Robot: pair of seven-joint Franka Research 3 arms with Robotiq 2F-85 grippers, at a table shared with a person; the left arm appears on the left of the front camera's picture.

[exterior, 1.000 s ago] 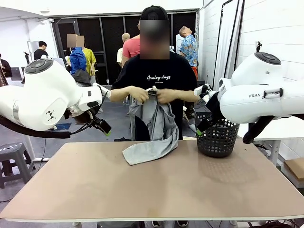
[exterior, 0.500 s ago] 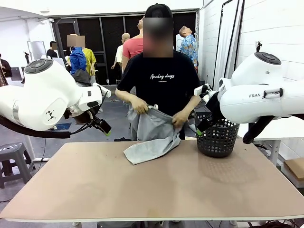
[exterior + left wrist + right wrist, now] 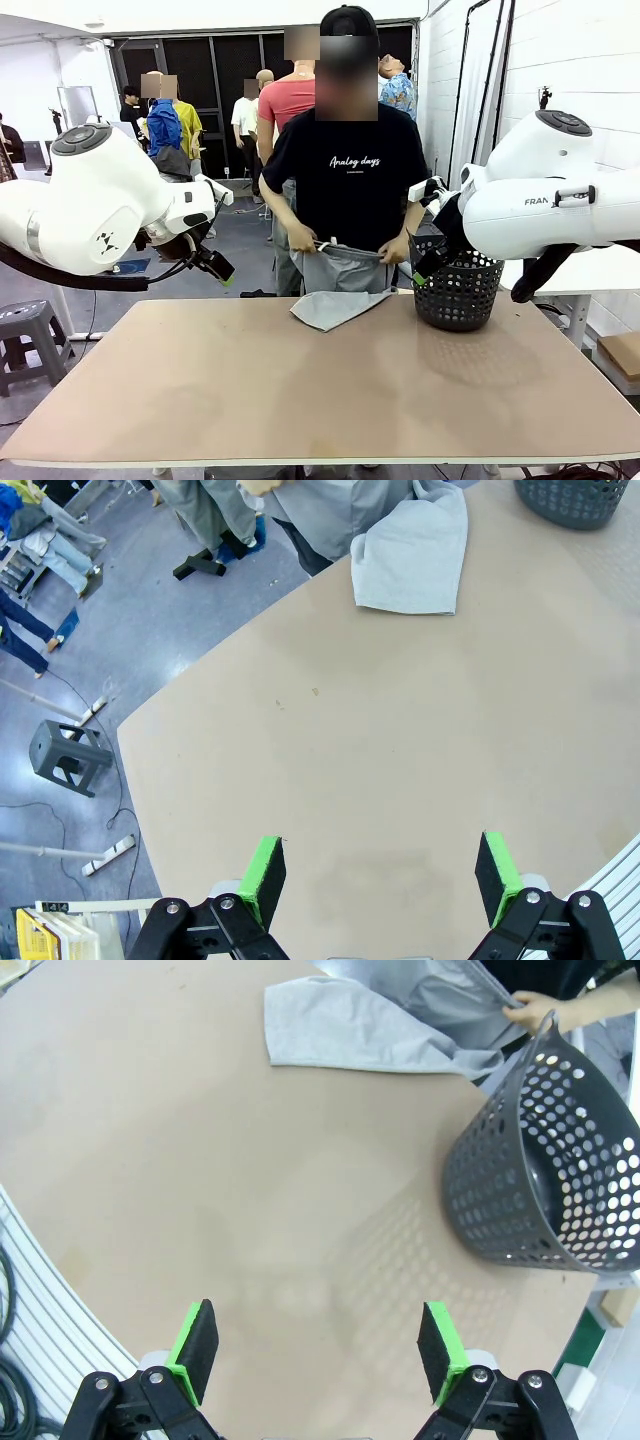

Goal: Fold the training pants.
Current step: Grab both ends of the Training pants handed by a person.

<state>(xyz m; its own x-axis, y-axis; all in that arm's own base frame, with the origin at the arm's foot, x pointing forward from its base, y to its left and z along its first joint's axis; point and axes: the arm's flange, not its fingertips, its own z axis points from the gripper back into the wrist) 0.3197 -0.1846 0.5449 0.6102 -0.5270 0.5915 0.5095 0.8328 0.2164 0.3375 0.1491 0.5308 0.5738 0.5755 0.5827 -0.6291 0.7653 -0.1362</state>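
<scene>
A person at the far side holds the light grey training pants (image 3: pixel 340 280) by the waistband with both hands (image 3: pixel 303 241), stretched at hip height. The leg ends lie on the far edge of the table (image 3: pixel 300 380); the left wrist view shows them as the grey pants (image 3: pixel 415 540) and the right wrist view as the grey pants (image 3: pixel 350 1025). My left gripper (image 3: pixel 215 262) hangs open above the table's far left. My right gripper (image 3: pixel 422 270) stands open beside the basket. Open left gripper (image 3: pixel 378 875) and open right gripper (image 3: pixel 318 1345) hold nothing.
A black mesh basket (image 3: pixel 458 290) stands at the table's far right, next to the pants; its rim (image 3: pixel 560 1120) lies close to the person's hand (image 3: pixel 540 1005). A grey stool (image 3: pixel 30 335) sits on the floor at the left. People stand farther back.
The person has lowered the pants from chest height to hip height and spread the waistband wide. Less cloth lies on the table. Both arms have stayed still.
</scene>
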